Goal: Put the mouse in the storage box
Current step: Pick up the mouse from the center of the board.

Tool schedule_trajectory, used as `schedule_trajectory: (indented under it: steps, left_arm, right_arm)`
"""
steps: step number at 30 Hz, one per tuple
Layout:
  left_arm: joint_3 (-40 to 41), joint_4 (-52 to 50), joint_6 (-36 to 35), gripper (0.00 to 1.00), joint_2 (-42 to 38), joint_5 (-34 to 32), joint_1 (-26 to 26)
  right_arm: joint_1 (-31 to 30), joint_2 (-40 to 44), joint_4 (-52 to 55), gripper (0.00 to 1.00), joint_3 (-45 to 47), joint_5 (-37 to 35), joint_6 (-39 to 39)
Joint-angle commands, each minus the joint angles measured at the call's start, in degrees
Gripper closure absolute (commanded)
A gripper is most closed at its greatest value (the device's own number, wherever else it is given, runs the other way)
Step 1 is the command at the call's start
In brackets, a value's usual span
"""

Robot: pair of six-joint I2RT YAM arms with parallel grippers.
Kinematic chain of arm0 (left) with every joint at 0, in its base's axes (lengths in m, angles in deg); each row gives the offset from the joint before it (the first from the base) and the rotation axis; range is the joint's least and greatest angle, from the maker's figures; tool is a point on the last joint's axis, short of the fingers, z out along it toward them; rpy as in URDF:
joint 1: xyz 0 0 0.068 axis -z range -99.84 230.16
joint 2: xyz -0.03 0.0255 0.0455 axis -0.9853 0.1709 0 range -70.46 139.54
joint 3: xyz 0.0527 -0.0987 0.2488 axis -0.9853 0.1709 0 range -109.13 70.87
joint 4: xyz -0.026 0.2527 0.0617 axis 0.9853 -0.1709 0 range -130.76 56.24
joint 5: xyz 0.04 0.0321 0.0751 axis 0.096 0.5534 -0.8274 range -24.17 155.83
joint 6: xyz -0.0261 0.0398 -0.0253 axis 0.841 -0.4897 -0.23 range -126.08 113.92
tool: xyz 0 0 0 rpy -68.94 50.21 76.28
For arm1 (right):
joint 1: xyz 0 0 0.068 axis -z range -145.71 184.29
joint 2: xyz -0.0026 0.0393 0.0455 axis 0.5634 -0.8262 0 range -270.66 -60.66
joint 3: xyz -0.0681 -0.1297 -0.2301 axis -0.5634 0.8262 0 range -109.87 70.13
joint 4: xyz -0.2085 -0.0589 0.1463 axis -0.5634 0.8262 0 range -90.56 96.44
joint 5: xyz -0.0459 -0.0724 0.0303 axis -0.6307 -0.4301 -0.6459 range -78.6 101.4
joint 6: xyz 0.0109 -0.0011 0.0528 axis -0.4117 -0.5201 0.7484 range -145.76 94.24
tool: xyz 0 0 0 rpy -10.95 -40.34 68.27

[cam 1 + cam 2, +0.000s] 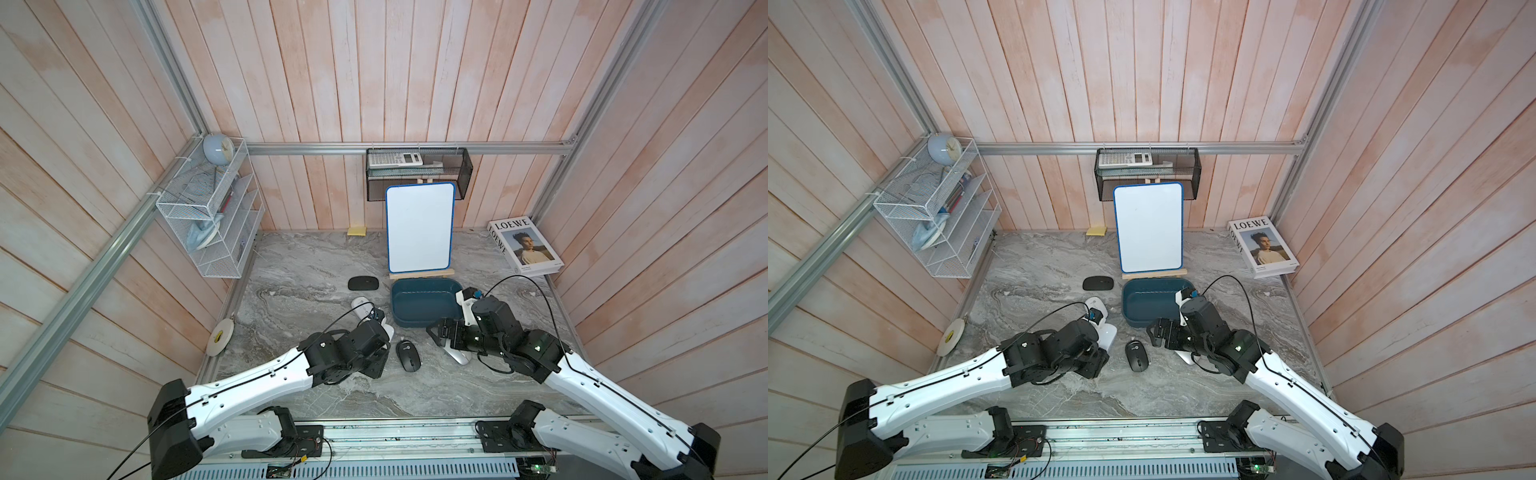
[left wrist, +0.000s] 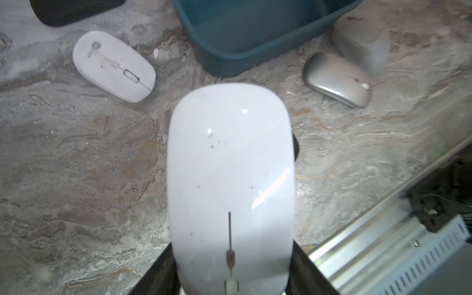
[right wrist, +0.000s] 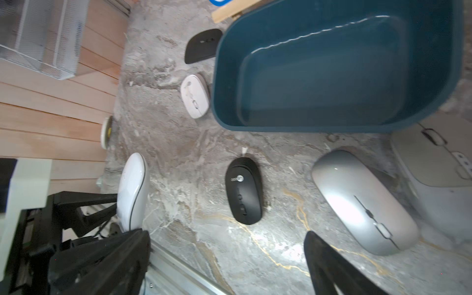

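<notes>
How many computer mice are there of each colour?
White: 2, the glossy white mouse and the white wheel mouse
Black: 2, the flat black mouse and the rounded black mouse
Silver: 1, the silver mouse
Pale beige: 1, the pale mouse, cut off at the edge of the right wrist view
Total: 6

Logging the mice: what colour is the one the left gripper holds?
The held mouse is glossy white; left wrist view shows it best.
</notes>
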Motion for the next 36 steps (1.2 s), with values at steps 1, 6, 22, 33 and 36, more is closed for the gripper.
schedule_trajectory:
  steps: [1, 6, 22, 33, 36]
  left_arm:
    - [-5.24, -6.04, -6.07, 0.58, -2.94, 2.55, 0.11]
    - [-8.28, -7.74, -10.37, 0.58, -5.36, 2.83, 0.20]
    - [-6.72, -4.52, -12.64, 0.59, -4.17, 3.97, 0.20]
    - [-6.09, -4.30, -12.80, 0.59, -3.06, 2.79, 0.23]
    - [-5.69, -3.66, -12.74, 0.59, -2.52, 2.80, 0.24]
  right_arm:
    - [0.51, -2.64, -3.28, 0.02, -5.31, 9.73, 2.64]
    - [0.46, -8.47, -11.07, 0.03, -9.27, 23.39, 8.34]
    - [-1.33, -15.51, -24.26, 0.32, -4.77, 32.18, 19.22]
    - [-2.63, -17.43, -28.32, 0.49, -3.22, 33.81, 21.67]
    - [-2.63, -18.20, -28.57, 0.57, -3.72, 34.15, 22.06]
